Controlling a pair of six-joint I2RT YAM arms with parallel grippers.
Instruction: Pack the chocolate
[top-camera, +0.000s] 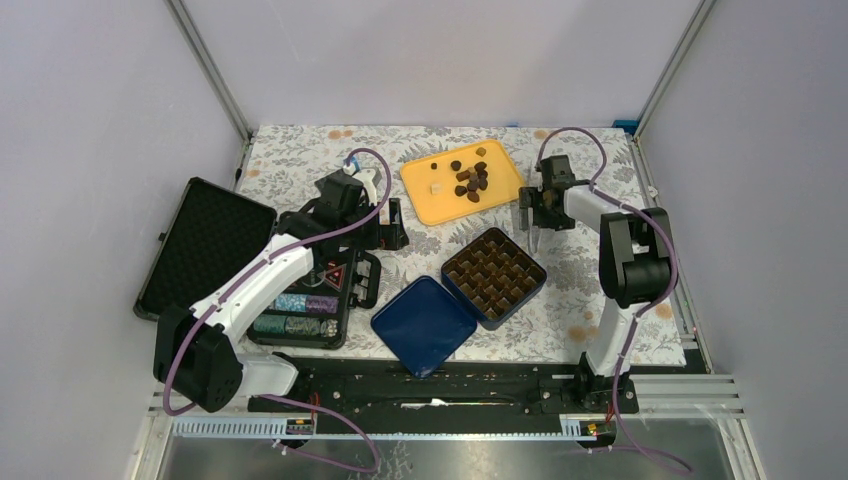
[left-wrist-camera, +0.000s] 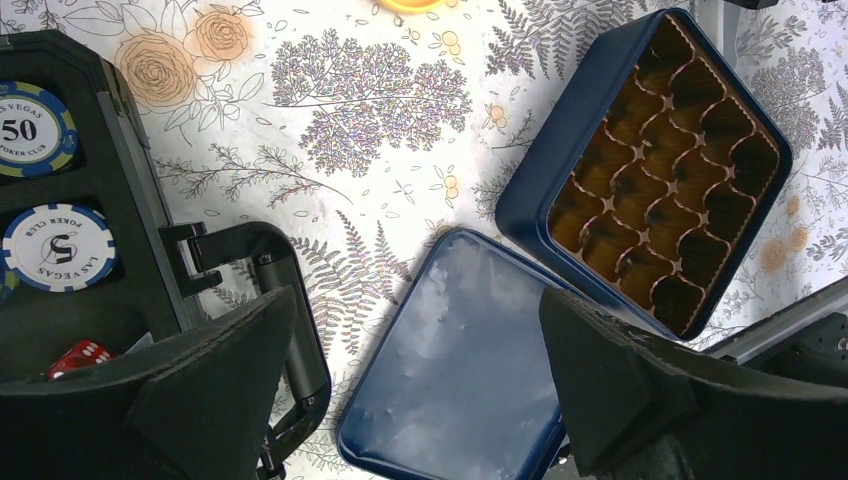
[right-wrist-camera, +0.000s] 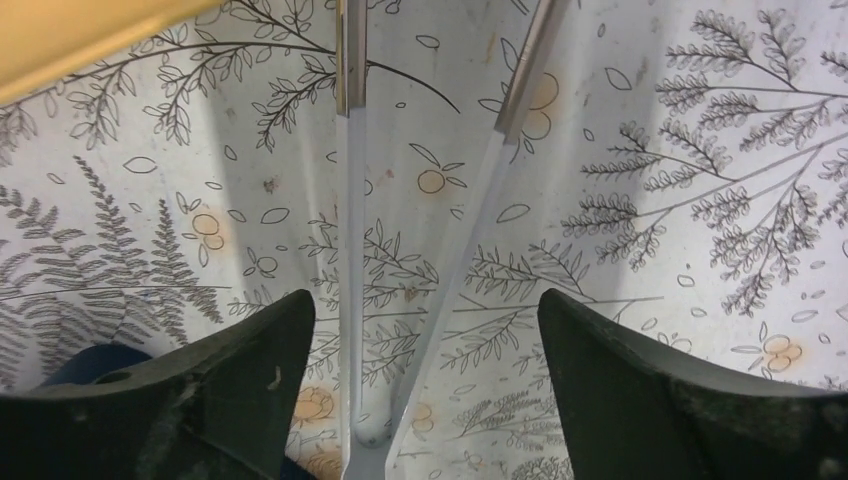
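Several dark brown chocolate pieces (top-camera: 470, 180) and one pale cream piece (top-camera: 435, 186) lie on a yellow tray (top-camera: 425, 205) at the back. A blue tin (top-camera: 446, 273) with a brown compartment insert stands in front of it; its wall also shows in the left wrist view (left-wrist-camera: 535, 175), and the visible cells are empty. Its blue lid (top-camera: 424, 324) lies flat beside it. My left gripper (top-camera: 392, 232) is open, high above the tablecloth behind the lid. My right gripper (top-camera: 530, 222) is open over the tablecloth right of the tray, and metal tweezers (right-wrist-camera: 350, 250) lie between its fingers without touching them.
An open black poker-chip case (top-camera: 310, 300) sits at the left, with striped chips (left-wrist-camera: 58, 245) and a red die (left-wrist-camera: 82, 355). Its foam-lined lid (top-camera: 205, 245) lies further left. The yellow tray's corner (right-wrist-camera: 90, 35) shows in the right wrist view.
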